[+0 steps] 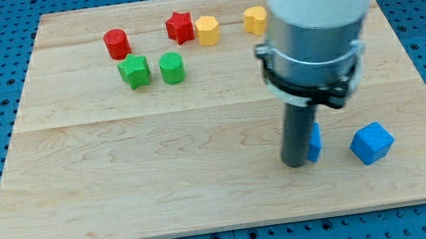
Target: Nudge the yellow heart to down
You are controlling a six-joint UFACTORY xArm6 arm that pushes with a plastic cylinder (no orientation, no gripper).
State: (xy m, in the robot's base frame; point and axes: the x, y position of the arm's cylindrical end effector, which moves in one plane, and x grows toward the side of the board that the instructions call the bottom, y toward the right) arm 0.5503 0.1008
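End effector tip (296, 163) touching half-hidden blue block (314, 142), far below yellow heart (255, 20).

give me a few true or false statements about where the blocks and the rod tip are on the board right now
1. My tip is touching the yellow heart. False: it is far below it, beside a partly hidden blue block.
2. The red star sits just left of the yellow hexagon. True.
3. Both green blocks lie at the view's bottom. False: the green star and green cylinder are near the top.
4. A blue cube lies right of my tip. True.
5. The red cylinder is above the green star. True.
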